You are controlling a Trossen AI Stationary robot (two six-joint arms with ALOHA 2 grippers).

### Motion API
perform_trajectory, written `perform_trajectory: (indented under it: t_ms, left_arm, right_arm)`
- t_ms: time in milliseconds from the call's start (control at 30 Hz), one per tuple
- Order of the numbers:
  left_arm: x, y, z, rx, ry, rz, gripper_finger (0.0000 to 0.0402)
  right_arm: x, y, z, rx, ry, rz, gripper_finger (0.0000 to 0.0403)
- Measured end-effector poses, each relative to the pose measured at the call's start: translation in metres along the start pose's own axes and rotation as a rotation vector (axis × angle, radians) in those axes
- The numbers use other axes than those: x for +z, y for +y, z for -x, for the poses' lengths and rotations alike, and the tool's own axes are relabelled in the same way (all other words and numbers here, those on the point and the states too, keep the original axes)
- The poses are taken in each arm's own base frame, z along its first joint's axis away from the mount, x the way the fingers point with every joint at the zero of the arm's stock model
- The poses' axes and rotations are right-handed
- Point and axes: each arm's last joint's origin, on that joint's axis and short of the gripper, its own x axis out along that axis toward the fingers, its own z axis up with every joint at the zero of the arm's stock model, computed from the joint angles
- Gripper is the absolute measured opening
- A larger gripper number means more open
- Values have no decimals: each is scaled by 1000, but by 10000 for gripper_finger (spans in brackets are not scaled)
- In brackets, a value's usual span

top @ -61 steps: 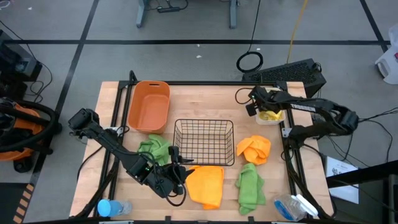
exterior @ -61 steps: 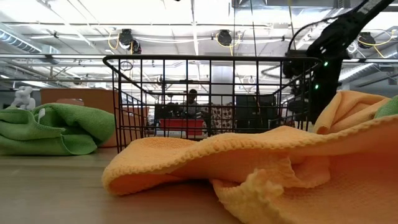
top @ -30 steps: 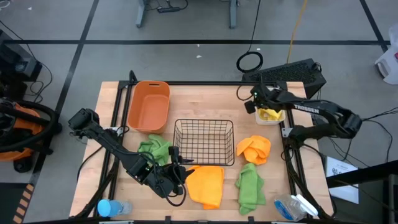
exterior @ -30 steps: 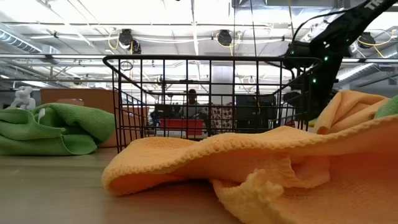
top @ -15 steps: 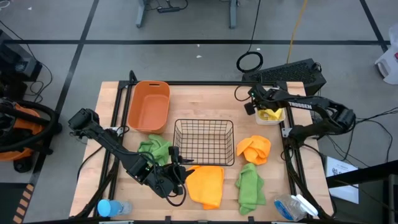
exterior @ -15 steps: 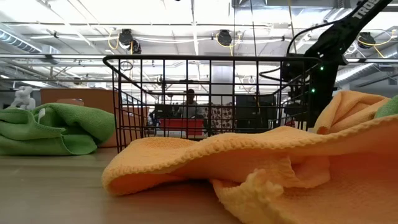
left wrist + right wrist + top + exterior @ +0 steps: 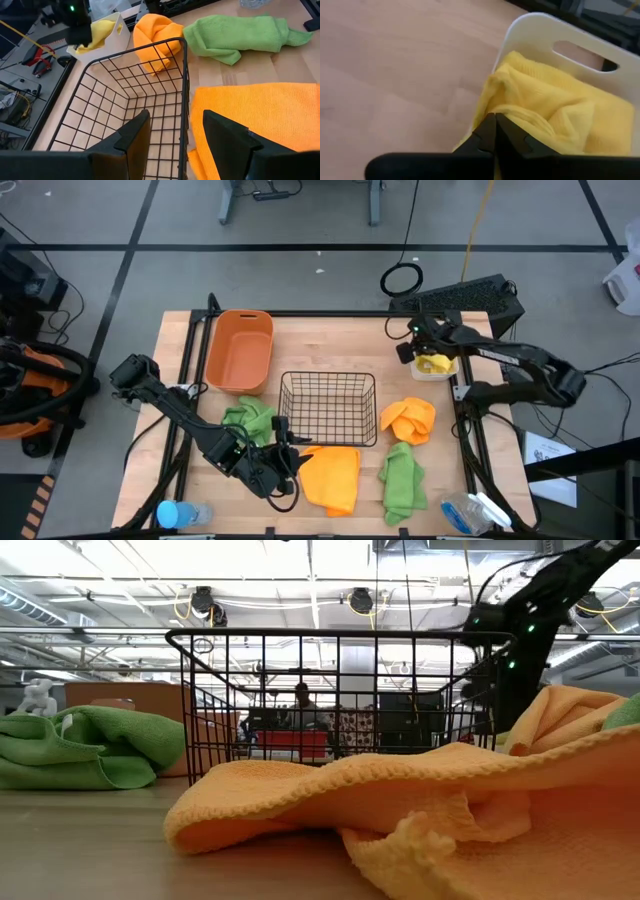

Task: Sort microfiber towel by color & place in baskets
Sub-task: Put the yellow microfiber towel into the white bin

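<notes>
The orange tub [image 7: 240, 350] stands at the far left, the black wire basket [image 7: 328, 408] mid-table, and the white bin [image 7: 437, 367] at the far right. A yellow towel [image 7: 555, 115] lies in the bin. A green towel [image 7: 250, 420] lies left of the basket and a flat orange towel [image 7: 330, 478] lies before it. A crumpled orange towel [image 7: 408, 420] and a second green towel [image 7: 402, 478] lie to its right. My left gripper [image 7: 290, 455] is open at the basket's near-left corner, its fingers [image 7: 132, 135] to either side of the basket wall [image 7: 185, 100]. My right gripper [image 7: 406, 352] is shut at the bin's left wall. My right gripper has its shut fingertips [image 7: 495, 122] against the yellow towel's fold [image 7: 495, 95] where it bulges over the white bin's wall [image 7: 520, 30]. It comes from above, slanting down. The fingers hide the spot, so I cannot tell whether any cloth sits between them.
A blue-capped bottle [image 7: 180, 513] lies at the near-left corner and a clear plastic pack [image 7: 470, 512] at the near-right corner. Bare wood lies between the tub and the bin. In the low view a person [image 7: 300, 700] shows far behind the basket.
My right gripper has stayed at the white bin's left wall, shifting a little toward the table's right edge. The towels and baskets lie as before.
</notes>
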Motion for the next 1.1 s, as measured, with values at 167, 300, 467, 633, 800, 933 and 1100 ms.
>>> perform_trajectory:
  t_ms: [167, 300, 467, 633, 800, 933, 1100]
  left_arm:
    - [0, 0, 0, 0, 0, 0, 189]
    - [0, 0, 0, 0, -1, 0, 189]
    - [0, 0, 0, 0, -1, 0, 189]
    - [0, 0, 0, 0, -1, 0, 189]
    - [0, -1, 1, -4, -3, -9, 189]
    - [0, -1, 1, -4, -3, -9, 189]
    - [0, -1, 1, -4, -3, -9, 189]
  right_arm:
    - [-5, -9, 25, 59, -47, -22, 0]
    - [-6, -14, 42, 102, -123, -44, 0]
    - [-3, -16, 50, 145, -188, -72, 0]
    - [-10, -13, 37, 111, -43, -47, 0]
    - [-28, -14, 17, 70, 60, -31, 0]
    - [-28, -11, 7, 64, 26, -80, 0]
    - [-39, -13, -11, -41, 66, -103, 0]
